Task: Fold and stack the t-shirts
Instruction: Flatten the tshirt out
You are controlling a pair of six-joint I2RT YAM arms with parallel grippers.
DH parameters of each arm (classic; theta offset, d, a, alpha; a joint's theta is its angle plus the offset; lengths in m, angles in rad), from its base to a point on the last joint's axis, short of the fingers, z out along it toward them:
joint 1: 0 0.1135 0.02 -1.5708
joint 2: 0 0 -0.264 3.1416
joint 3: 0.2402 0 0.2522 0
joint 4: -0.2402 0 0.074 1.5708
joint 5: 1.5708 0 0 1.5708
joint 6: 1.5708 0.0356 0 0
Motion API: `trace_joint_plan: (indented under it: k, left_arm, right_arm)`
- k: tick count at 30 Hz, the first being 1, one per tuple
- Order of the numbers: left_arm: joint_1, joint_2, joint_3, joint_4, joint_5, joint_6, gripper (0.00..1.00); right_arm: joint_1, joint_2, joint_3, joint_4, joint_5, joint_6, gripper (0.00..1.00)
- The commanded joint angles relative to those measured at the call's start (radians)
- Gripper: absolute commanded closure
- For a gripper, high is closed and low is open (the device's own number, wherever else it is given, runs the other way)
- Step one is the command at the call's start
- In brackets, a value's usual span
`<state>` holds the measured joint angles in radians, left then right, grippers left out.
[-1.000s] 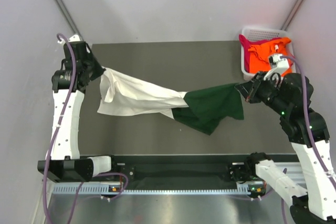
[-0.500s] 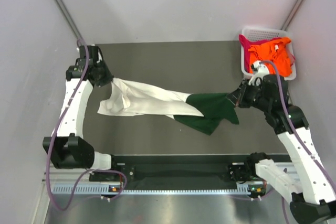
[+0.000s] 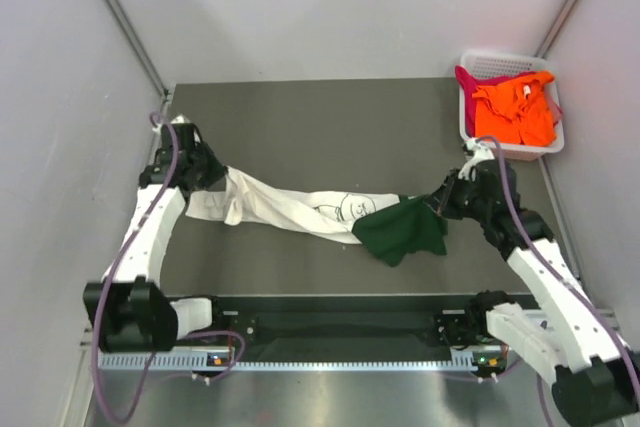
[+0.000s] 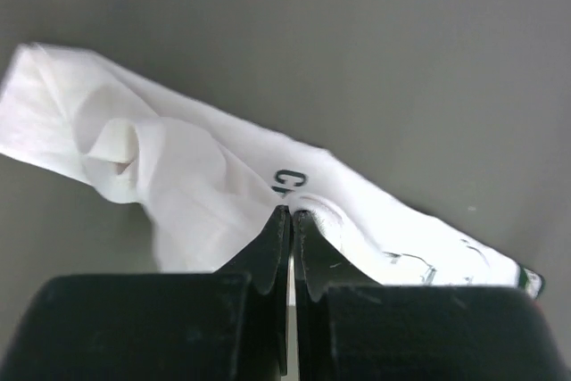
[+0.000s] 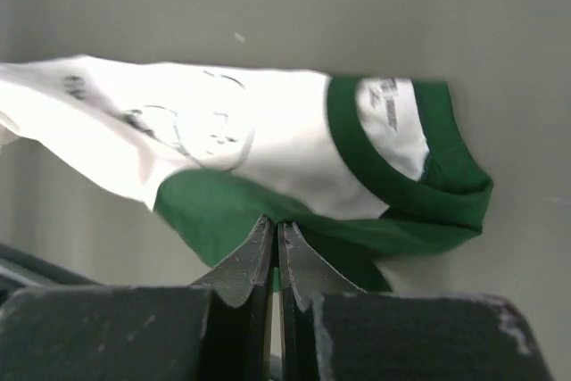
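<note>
White and green shirt (image 3: 300, 209) is strung out like a twisted rope across the middle of the surface (image 3: 320, 117). Its white end is toward the left edge and its green end toward the right edge, and the middle looks to sag onto the surface. Left claw (image 3: 217, 179) is pinched on the white end. In its wrist view we see the fingers nearly touching, with a fold of white cloth at the tips. Right claw (image 3: 436, 203) is clamped the same way on the green part, below the collar band as far as we can tell. Orange shirt (image 3: 515, 115) and magenta shirt (image 3: 468, 79) are heaped in the basket (image 3: 500, 54) at the far right corner.

Handling: we judge it thin, light, floppy cloth with no stiffness, so it bunches and twists with any slack. It is not fragile or slippery, and a small pinch holds it. Both grips look to be on bunched folds rather than clean corners, so it likely won't lie flat as held. Better holds would be the two shoulder seams or two hem corners, pulled apart evenly. The risks are catching extra layers and creasing the print.
</note>
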<state>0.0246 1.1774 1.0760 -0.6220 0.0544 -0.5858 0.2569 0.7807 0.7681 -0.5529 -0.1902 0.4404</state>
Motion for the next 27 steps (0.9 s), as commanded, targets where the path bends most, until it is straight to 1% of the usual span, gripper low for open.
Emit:
trace_joint_plan:
  k: [1, 2, 3, 4, 5, 6, 7, 8, 9, 10, 11, 12, 13, 14, 15, 16, 17, 18, 19, 20, 21, 24, 27]
  left_arm:
    - [0.005, 0.117, -0.090, 0.203, 0.051, -0.106, 1.00]
    - [0.005, 0.146, -0.091, 0.226, 0.050, -0.112, 1.00]
    - [0.005, 0.210, -0.077, 0.257, 0.053, -0.117, 1.00]
    - [0.005, 0.244, -0.059, 0.260, 0.053, -0.123, 1.00]
    - [0.003, 0.278, -0.033, 0.252, 0.048, -0.127, 1.00]
    - [0.001, 0.353, 0.022, 0.243, 0.042, -0.131, 1.00]
    - [0.000, 0.390, 0.047, 0.242, 0.042, -0.132, 1.00]
    - [0.000, 0.427, 0.074, 0.234, 0.045, -0.131, 1.00]
    - [-0.002, 0.488, 0.129, 0.214, 0.047, -0.129, 1.00]
    - [-0.002, 0.510, 0.148, 0.193, 0.045, -0.121, 1.00]
    - [-0.003, 0.522, 0.157, 0.188, 0.047, -0.115, 1.00]
    - [-0.002, 0.531, 0.162, 0.183, 0.045, -0.111, 0.84]
    - [-0.002, 0.525, 0.159, 0.182, 0.039, -0.102, 0.68]
    - [-0.002, 0.513, 0.136, 0.183, 0.016, -0.097, 0.58]
    - [-0.003, 0.475, 0.121, 0.185, 0.001, -0.095, 0.46]
    - [-0.003, 0.452, 0.107, 0.185, -0.017, -0.092, 0.43]
    - [-0.003, 0.406, 0.082, 0.182, -0.043, -0.086, 0.38]
    - [-0.002, 0.380, 0.073, 0.173, -0.045, -0.086, 0.38]
    - [-0.003, 0.354, 0.065, 0.160, -0.091, -0.088, 0.12]
    - [-0.003, 0.300, 0.050, 0.131, -0.143, -0.092, 0.01]
    - [-0.002, 0.271, 0.041, 0.117, -0.172, -0.097, 0.01]
    - [0.003, 0.160, -0.016, 0.107, -0.263, -0.149, 0.01]
    - [0.015, 0.082, -0.059, 0.113, -0.251, -0.183, 0.05]
  right_arm:
    - [-0.007, 0.096, -0.065, 0.217, 0.024, 0.070, 1.00]
    - [-0.011, 0.168, -0.067, 0.276, 0.031, 0.084, 1.00]
    - [-0.018, 0.210, -0.055, 0.300, 0.043, 0.089, 1.00]
    - [-0.021, 0.254, -0.038, 0.318, 0.047, 0.089, 1.00]
    - [-0.031, 0.343, -0.018, 0.341, 0.051, 0.095, 1.00]
    - [-0.036, 0.386, 0.029, 0.346, 0.049, 0.096, 1.00]
    - [-0.042, 0.425, 0.054, 0.347, 0.044, 0.096, 1.00]
    - [-0.050, 0.487, 0.078, 0.347, 0.040, 0.090, 0.98]
    - [-0.053, 0.511, 0.117, 0.343, 0.032, 0.086, 0.95]
    - [-0.054, 0.523, 0.131, 0.338, 0.031, 0.080, 0.88]
    - [-0.061, 0.535, 0.137, 0.331, 0.031, 0.070, 0.59]
    - [-0.062, 0.529, 0.132, 0.326, 0.031, 0.066, 0.44]
    - [-0.064, 0.519, 0.123, 0.324, 0.035, 0.063, 0.36]
    - [-0.067, 0.485, 0.096, 0.317, 0.043, 0.055, 0.30]
    - [-0.065, 0.468, 0.080, 0.312, 0.060, 0.052, 0.29]
    - [-0.065, 0.450, 0.068, 0.300, 0.066, 0.049, 0.29]
    - [-0.065, 0.410, 0.044, 0.266, 0.115, 0.041, 0.30]
    - [-0.064, 0.394, 0.039, 0.231, 0.159, 0.044, 0.32]
    - [-0.064, 0.379, 0.034, 0.193, 0.184, 0.049, 0.32]
    - [-0.064, 0.343, 0.019, 0.139, 0.228, 0.049, 0.33]
    - [-0.064, 0.322, 0.004, 0.118, 0.273, 0.052, 0.33]
    - [-0.064, 0.211, -0.081, 0.056, 0.304, 0.101, 0.34]
    - [-0.062, 0.076, -0.190, 0.025, 0.296, 0.173, 0.37]
